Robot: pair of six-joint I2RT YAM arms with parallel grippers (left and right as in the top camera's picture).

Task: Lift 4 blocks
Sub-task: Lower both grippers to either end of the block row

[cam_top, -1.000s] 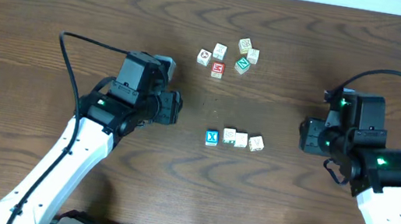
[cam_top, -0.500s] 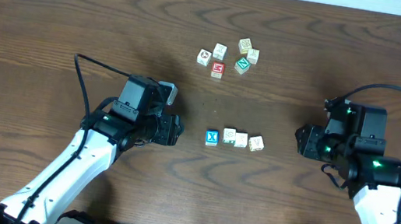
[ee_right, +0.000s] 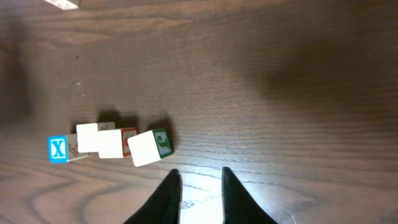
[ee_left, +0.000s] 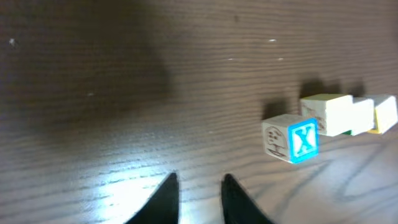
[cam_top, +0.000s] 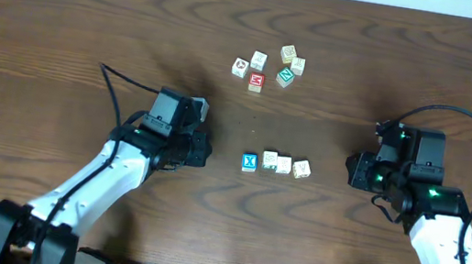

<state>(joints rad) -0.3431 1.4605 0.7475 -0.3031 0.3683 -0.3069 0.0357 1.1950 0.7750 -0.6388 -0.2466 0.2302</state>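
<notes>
Four blocks lie in a row mid-table: a blue X block (cam_top: 249,162) at the left end, then three cream ones (cam_top: 270,159), (cam_top: 284,166), (cam_top: 302,169). My left gripper (cam_top: 206,149) hovers low over the table to the left of the row, apart from it. In the left wrist view the blue X block (ee_left: 292,138) lies ahead and to the right of the left gripper (ee_left: 198,177). My right gripper (cam_top: 351,169) sits to the right of the row; the nearest cream block (ee_right: 146,148) lies just ahead-left of the right gripper (ee_right: 200,171). Both pairs of fingers stand a narrow gap apart, holding nothing.
A loose cluster of other cubes lies at the back, among them a red-faced cube (cam_top: 256,81) and a green diamond-faced cube (cam_top: 285,76). Black cables arc from both arms. Bare wood table (cam_top: 66,25) surrounds the row.
Both arms have come down and in toward the row's ends, the left one further. Both pairs of jaws have narrowed from wide to a small gap. The blocks have not moved.
</notes>
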